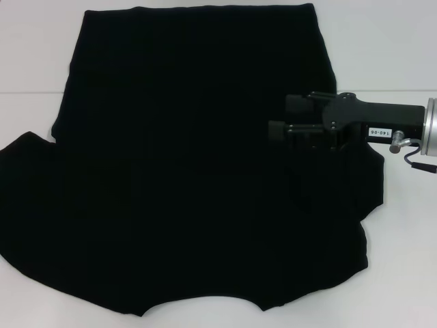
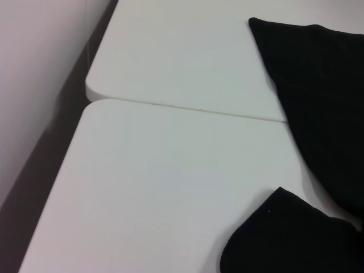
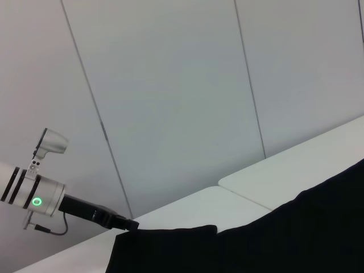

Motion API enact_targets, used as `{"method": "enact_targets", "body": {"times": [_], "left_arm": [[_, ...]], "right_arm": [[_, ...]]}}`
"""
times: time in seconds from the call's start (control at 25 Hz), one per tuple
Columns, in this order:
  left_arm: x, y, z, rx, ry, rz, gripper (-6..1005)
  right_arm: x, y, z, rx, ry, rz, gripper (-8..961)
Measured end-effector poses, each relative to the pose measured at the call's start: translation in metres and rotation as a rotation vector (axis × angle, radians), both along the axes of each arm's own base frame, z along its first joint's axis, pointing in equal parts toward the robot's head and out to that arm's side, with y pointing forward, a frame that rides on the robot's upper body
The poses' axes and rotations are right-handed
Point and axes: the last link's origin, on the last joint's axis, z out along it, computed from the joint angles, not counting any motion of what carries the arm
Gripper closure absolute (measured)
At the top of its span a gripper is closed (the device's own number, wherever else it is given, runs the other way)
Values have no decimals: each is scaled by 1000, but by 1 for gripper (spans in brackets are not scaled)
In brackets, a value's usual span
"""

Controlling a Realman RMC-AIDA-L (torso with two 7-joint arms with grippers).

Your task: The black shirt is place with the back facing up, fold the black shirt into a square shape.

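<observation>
I see the right gripper (image 1: 278,117) reaching in from the right side of the head view, level over the right part of the shirt (image 1: 191,178). Two black finger ends (image 1: 299,103) stick out toward the left, one above the other with a gap between them. They blend into the black cloth underneath, but the gripper is open; I cannot tell whether it touches the cloth. Behind the fingers I see the black gripper body with a small white label, then a silver wrist ring (image 1: 430,133) at the frame edge.

The shirt lies spread flat on the white worktop (image 1: 27,68) and fills most of the head view. Its straight edge is at the far side. A sleeve runs out to the left, and a curved edge lies at the near side. On the right, below the gripper, the outline is uneven.

The left gripper (image 3: 122,223) does not appear in the head view. I pick it up in the right wrist view, at the edge of the shirt (image 3: 273,244); its state I cannot tell. The left wrist view shows the sleeve (image 2: 284,239) and the shirt's side edge on the worktop (image 2: 159,187), with a seam between two worktop panels.
</observation>
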Motion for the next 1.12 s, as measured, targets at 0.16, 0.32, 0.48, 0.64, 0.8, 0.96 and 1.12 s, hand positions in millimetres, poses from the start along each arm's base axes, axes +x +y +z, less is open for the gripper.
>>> {"method": "enact_targets", "body": {"times": [0.16, 0.32, 0.48, 0.64, 0.8, 0.96, 1.12], "left_arm": [[-2, -3, 1, 7, -11, 9, 997], [0, -4, -2, -4, -28, 1, 997], [2, -7, -2, -5, -47, 2, 998], [4, -13, 0, 6, -75, 16, 998], [2, -20, 1, 21, -79, 35, 998], [-2, -24, 2, 30, -82, 50, 997], [-2, -25, 2, 32, -80, 51, 997]], "right_arm": [[0, 0, 0, 2, -1, 0, 119], [0, 1, 1, 5, -1, -1, 121], [1, 1, 2, 7, -3, 0, 122], [1, 1, 2, 9, -5, 2, 123], [1, 1, 3, 10, -10, 6, 124], [1, 1, 3, 11, -13, 9, 125], [2, 1, 4, 11, -14, 10, 126]]}}
